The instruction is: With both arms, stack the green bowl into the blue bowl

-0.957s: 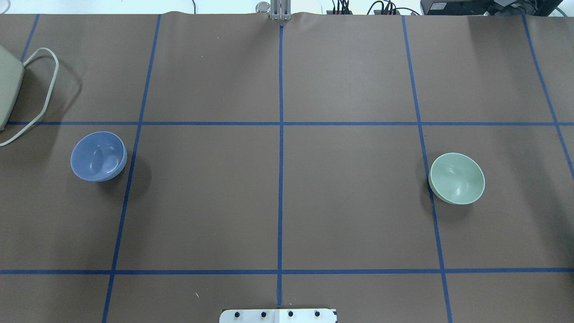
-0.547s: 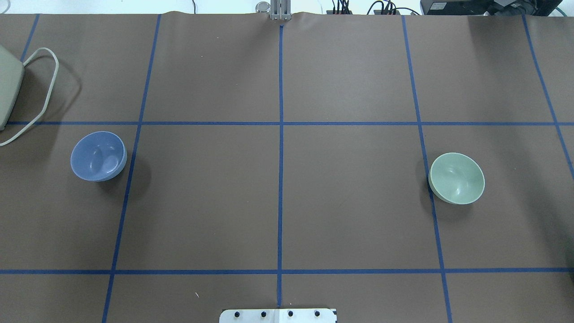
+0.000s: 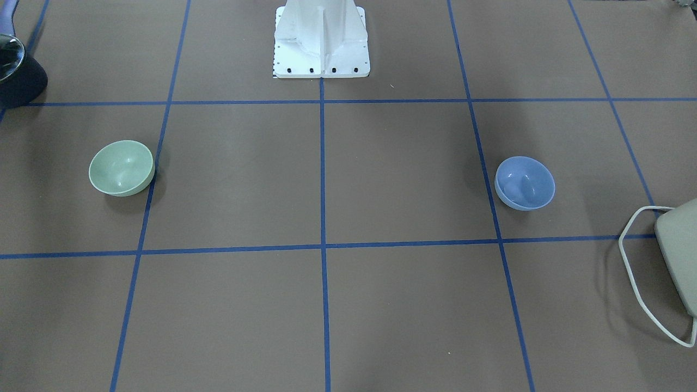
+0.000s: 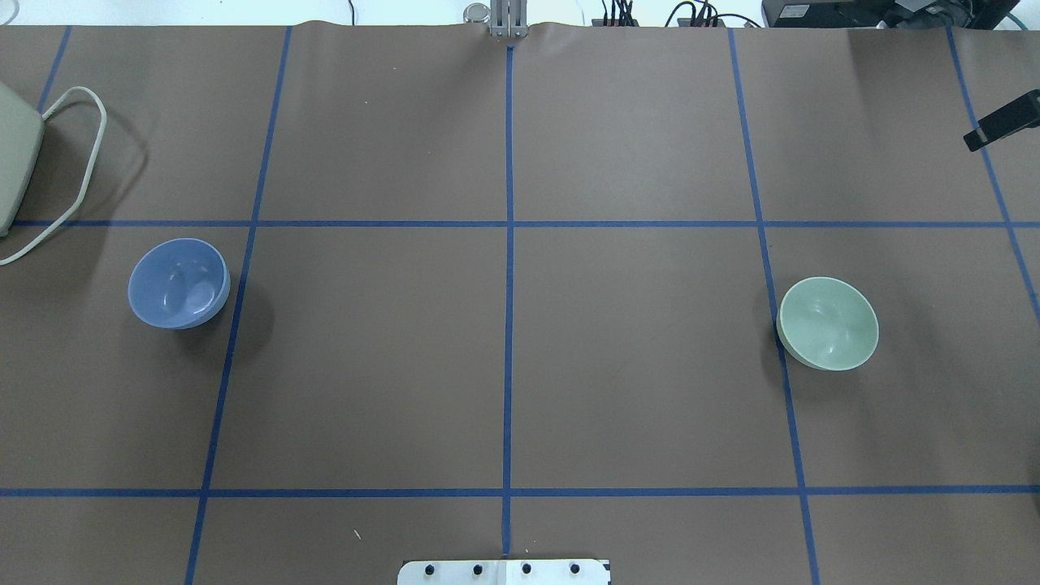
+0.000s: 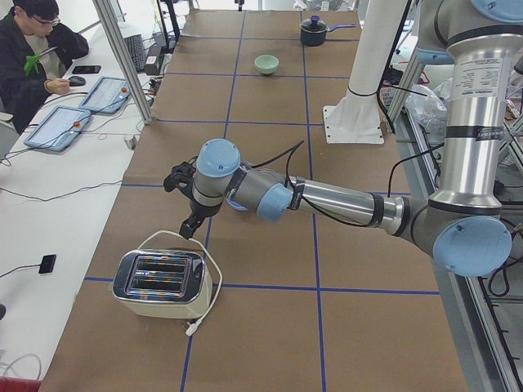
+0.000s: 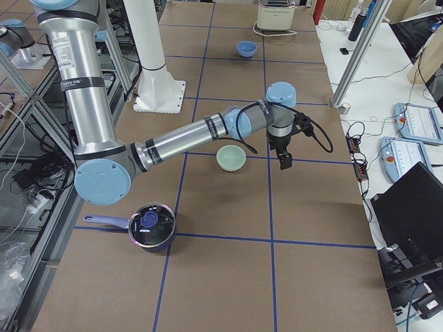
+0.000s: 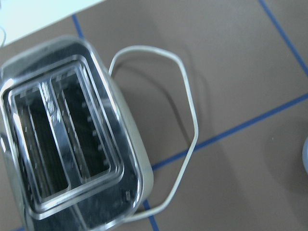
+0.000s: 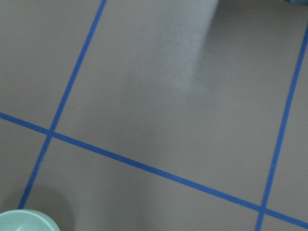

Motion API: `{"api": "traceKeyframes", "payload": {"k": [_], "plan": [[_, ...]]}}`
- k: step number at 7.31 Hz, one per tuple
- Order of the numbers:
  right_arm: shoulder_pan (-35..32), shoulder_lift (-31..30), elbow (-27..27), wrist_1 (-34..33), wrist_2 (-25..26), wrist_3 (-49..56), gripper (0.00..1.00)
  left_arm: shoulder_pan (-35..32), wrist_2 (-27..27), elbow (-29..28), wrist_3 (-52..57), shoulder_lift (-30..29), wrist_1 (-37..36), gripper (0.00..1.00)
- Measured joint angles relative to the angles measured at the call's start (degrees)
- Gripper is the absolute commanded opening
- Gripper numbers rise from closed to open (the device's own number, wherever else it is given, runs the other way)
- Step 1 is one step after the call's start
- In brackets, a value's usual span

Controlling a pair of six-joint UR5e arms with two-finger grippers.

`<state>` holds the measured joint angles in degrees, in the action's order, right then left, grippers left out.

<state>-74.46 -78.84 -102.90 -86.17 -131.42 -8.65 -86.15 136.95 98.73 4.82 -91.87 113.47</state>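
The pale green bowl (image 4: 828, 323) sits upright on the table's right half; it also shows in the front view (image 3: 121, 167) and at the bottom-left corner of the right wrist view (image 8: 24, 222). The blue bowl (image 4: 179, 283) sits upright on the left half, far from the green one. My right gripper (image 6: 284, 160) hangs over the table just beyond the green bowl (image 6: 230, 158); only a black tip (image 4: 1003, 122) shows overhead. My left gripper (image 5: 188, 229) hovers by the toaster, near the blue bowl. Both grippers are open.
A cream toaster (image 4: 12, 162) with a looped cord stands at the far left, directly under the left wrist camera (image 7: 67, 139). A dark pot with a lid (image 6: 151, 227) stands at the right end near the robot. The white pedestal base (image 3: 321, 38) is between the arms.
A black tip of my right gripper has come into the overhead view at the right edge. Both bowls stay where they were.
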Motion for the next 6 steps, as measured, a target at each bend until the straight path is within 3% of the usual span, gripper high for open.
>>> {"api": "traceKeyframes", "payload": {"k": [3,6], "plan": [[7.4,0.3,-0.2,7.3,4.4,-12.0,1.00,14.1,-2.0,-0.7,-20.6,-1.8,4.5,0.99],[8.3,0.0,-0.3,8.2,5.2,-13.4,1.00,27.1,-13.7,-4.0,-40.4,-1.9,11.7,0.96]]}}
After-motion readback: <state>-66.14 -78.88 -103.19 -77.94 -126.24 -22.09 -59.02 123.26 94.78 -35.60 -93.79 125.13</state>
